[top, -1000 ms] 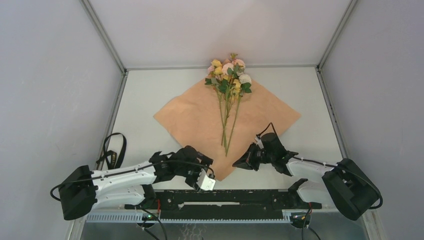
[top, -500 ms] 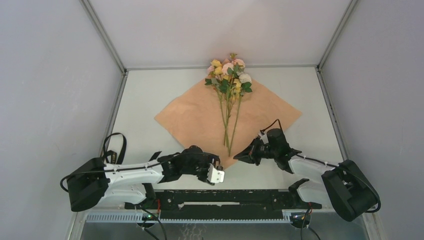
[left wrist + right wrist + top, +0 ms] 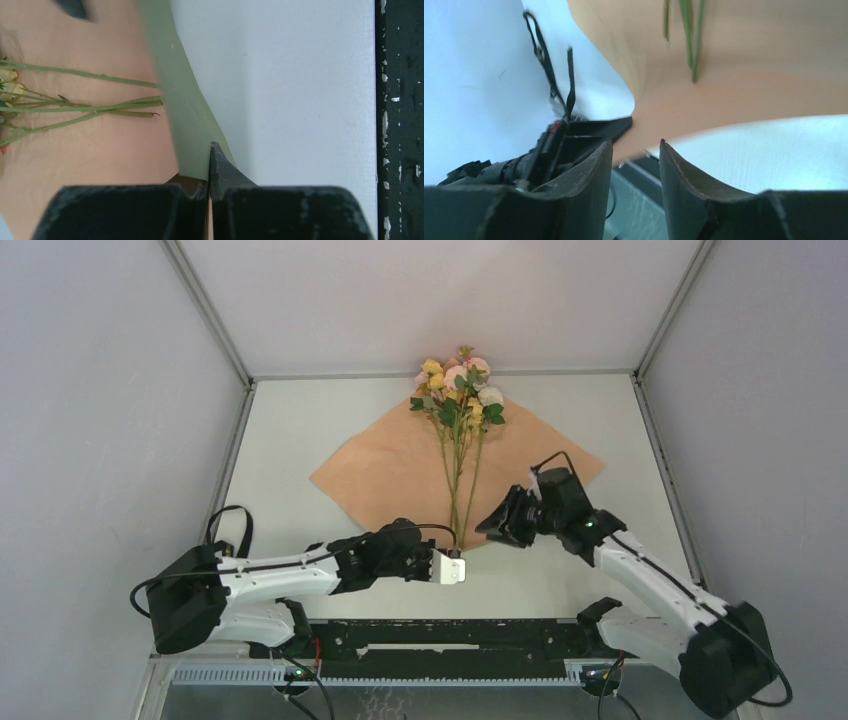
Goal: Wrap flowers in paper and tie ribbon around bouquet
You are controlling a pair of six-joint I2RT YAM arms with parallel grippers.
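Peach-orange paper (image 3: 395, 470) lies as a diamond on the table, with the flowers (image 3: 458, 390) along its middle. Left gripper (image 3: 209, 160) is clamped on the near corner, olive underside lifted. Right gripper (image 3: 634, 150) stands part-open, apparently empty, just beside. Wrapping is starting. Next, carry that corner over the flowers without dragging them.

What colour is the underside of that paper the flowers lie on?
The paper is olive green underneath, seen best in the left wrist view.

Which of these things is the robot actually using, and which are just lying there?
In use: artificial pink, white and yellow flowers; large peach-and-olive paper sheet.
Just there: narrow black ribbon; black slotted metal rail; grey side walls.
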